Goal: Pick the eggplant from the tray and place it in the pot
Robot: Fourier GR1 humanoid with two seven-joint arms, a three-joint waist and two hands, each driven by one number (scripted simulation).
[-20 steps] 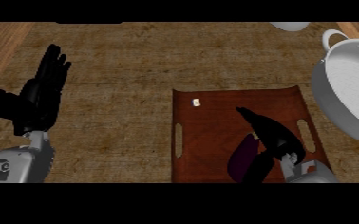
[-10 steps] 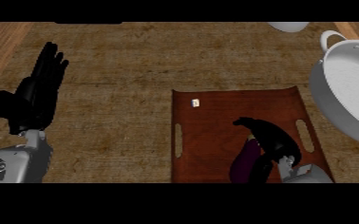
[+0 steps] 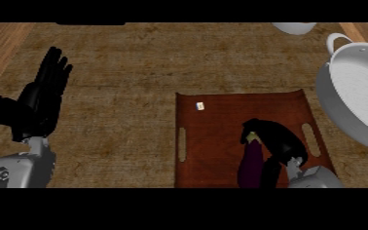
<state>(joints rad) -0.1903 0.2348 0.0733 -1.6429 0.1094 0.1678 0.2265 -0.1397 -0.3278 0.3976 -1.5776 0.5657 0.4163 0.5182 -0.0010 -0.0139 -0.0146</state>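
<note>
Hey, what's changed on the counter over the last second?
The right robot hand has curled its straight fingers down over the upper end of the eggplant, taking hold. The eggplant has turned a little on the tray, its upper end swinging left. The left robot hand, open at the left edge, and the pot are unchanged.

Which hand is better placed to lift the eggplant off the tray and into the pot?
Right. The right hand curls over the eggplant on the tray, and the pot stands on that same side. The left hand rests open far off at the view's left edge.
</note>
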